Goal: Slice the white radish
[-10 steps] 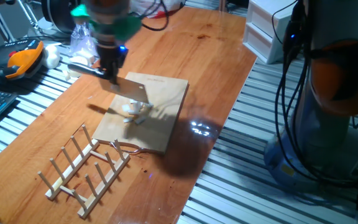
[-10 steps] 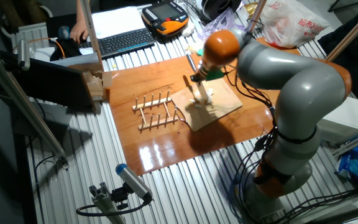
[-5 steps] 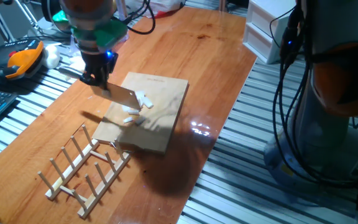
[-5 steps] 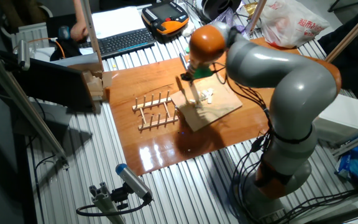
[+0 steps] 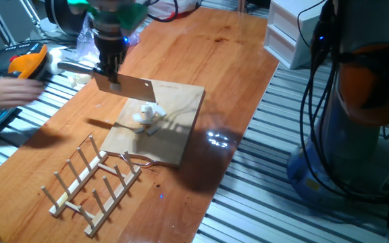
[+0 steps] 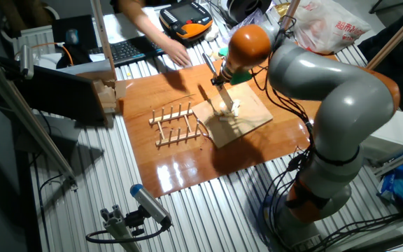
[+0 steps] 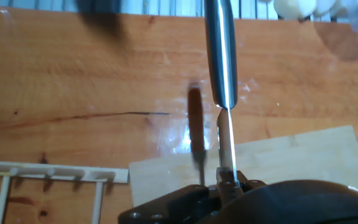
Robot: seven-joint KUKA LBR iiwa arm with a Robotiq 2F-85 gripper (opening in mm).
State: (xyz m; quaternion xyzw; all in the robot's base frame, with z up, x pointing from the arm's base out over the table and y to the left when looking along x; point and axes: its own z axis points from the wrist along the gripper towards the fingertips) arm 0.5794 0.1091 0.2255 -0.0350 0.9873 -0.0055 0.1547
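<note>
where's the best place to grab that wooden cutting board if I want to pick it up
Probably the cutting board by its near short edge, from the side: it lies flat, so only the thin rim offers grip. That end is bare; radish pieces sit mid-board, and the knife in the claw hovers above the far end.

- glossy wooden worktop [image 5: 201, 61] lying on a ribbed metal bench [image 6: 208, 217]
- white drawer unit [image 5: 290, 30] beside the worktop's far corner
- black keyboard [image 6: 135, 45] behind the worktop
</note>
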